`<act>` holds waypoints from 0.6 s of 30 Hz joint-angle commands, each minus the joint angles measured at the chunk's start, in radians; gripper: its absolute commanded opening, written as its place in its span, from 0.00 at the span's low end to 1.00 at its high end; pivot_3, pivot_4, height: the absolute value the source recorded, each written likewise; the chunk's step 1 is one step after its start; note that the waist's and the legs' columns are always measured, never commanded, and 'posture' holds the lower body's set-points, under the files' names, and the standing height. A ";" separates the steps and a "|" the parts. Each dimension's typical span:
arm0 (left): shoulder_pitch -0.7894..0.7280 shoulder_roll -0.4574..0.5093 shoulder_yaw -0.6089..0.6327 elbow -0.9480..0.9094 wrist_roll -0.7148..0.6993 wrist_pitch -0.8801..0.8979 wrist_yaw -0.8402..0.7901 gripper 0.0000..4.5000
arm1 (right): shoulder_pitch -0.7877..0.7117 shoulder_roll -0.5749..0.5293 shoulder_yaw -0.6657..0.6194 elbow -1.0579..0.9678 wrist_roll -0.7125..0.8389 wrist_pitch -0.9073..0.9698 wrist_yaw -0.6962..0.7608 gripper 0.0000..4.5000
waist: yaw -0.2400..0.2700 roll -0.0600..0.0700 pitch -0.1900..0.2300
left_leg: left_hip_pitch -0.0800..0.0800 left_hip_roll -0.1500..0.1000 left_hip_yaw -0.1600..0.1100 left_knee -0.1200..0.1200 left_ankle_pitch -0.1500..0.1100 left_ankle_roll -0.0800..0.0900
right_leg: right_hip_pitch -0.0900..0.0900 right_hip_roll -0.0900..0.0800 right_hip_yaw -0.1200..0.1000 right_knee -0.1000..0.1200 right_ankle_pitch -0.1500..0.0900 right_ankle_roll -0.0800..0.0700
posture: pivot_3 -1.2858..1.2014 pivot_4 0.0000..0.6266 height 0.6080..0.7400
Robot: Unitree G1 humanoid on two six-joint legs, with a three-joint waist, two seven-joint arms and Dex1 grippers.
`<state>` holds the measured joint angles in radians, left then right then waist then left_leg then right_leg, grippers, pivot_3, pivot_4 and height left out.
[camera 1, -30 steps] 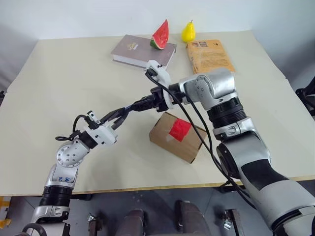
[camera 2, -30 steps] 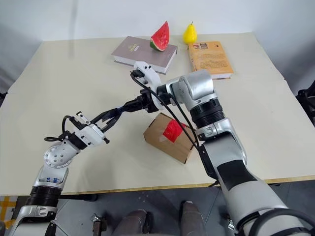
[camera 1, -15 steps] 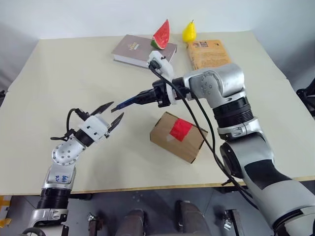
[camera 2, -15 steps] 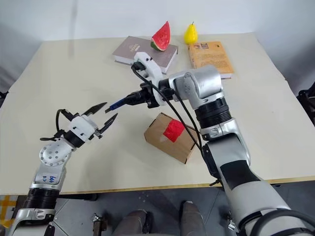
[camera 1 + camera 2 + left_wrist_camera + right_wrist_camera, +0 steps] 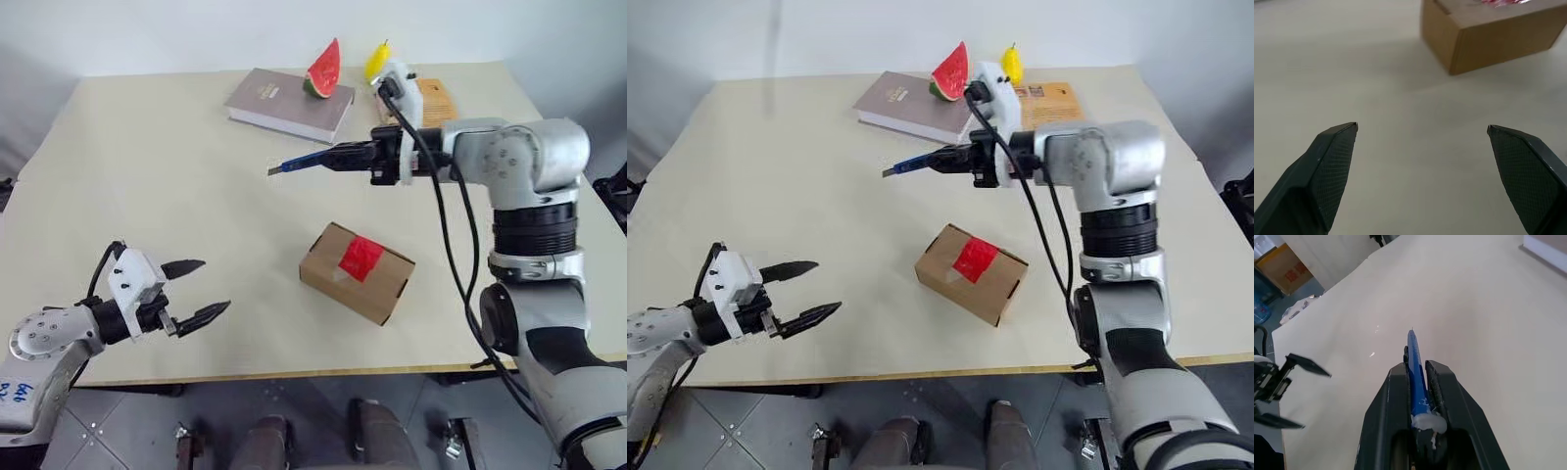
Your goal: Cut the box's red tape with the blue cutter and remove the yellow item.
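Blue cutter [image 5: 306, 163] sits clamped in the right gripper [image 5: 345, 157], held above the table [image 5: 147, 176] beyond the box [image 5: 357, 272] (red tape [image 5: 360, 257] intact on top). Near the table's front edge, the left gripper [image 5: 196, 291] gapes wide, holding nothing.

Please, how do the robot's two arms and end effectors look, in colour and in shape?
Both arms are silver-grey metal with black joint rings and black cables. Each end effector, left and right, has a white housing and two black tapered fingers with textured pads.

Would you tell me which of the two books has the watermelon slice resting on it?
The grey book; the watermelon slice sits on its far corner, while the orange book carries nothing.
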<state>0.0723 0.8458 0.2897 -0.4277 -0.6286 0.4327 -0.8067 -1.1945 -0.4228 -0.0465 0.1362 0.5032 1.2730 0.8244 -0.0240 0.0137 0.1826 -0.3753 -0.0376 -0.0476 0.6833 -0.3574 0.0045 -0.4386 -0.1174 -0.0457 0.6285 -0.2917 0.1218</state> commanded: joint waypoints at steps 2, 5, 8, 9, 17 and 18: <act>-0.138 -0.048 -0.092 -0.120 -0.090 0.108 0.052 1.00 | 0.041 -0.104 -0.076 -0.156 0.084 0.050 0.010 0.04 | 0.005 0.000 0.000 | 0.000 -0.001 0.000 0.000 0.000 0.001 | 0.001 0.001 0.000 0.000 0.000 0.000 | 0.52 0.24 1.00; -0.272 -0.124 -0.207 -0.134 -0.053 0.143 0.100 1.00 | 0.099 -0.184 -0.099 -0.248 0.128 0.081 0.015 0.04 | 0.019 0.000 0.000 | 0.000 -0.003 0.000 0.000 0.001 0.002 | 0.001 0.001 0.000 0.000 0.001 0.001 | 0.52 0.24 1.00; -0.391 -0.253 -0.279 -0.079 -0.042 0.130 0.136 0.92 | 0.154 -0.257 -0.082 -0.317 0.125 0.083 -0.004 0.04 | 0.022 -0.001 0.000 | 0.000 -0.004 0.002 0.000 0.001 0.002 | 0.001 0.002 -0.002 0.000 0.001 0.002 | 0.52 0.24 1.00; -0.421 -0.278 -0.301 -0.055 -0.025 0.140 0.151 0.87 | 0.175 -0.288 -0.056 -0.337 0.111 0.070 -0.009 0.04 | 0.019 -0.001 0.000 | 0.000 -0.004 0.003 0.001 0.001 0.003 | 0.001 0.002 -0.003 0.000 0.001 0.002 | 0.52 0.24 1.00; -0.578 -0.373 -0.450 0.103 0.087 0.298 0.234 0.34 | 0.306 -0.386 -0.004 -0.479 0.094 0.013 -0.042 0.04 | 0.021 -0.002 0.000 | 0.003 -0.003 0.010 0.002 0.002 0.004 | 0.001 0.004 -0.002 0.000 0.002 0.003 | 0.52 0.24 1.00; -0.579 -0.374 -0.457 0.109 0.096 0.309 0.234 0.27 | 0.314 -0.383 -0.005 -0.489 0.097 0.015 -0.049 0.04 | 0.020 -0.002 0.000 | 0.003 -0.003 0.011 0.002 0.002 0.004 | 0.001 0.004 -0.001 0.000 0.002 0.004 | 0.52 0.24 1.00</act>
<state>-0.5013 0.4715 -0.1663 -0.3152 -0.5476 0.7243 -0.5789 -0.8761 -0.7869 -0.0373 -0.3055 0.5927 1.3078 0.7862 -0.0036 0.0117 0.1830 -0.3721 -0.0407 -0.0367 0.6852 -0.3551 0.0083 -0.4373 -0.1139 -0.0468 0.6289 -0.2896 0.1257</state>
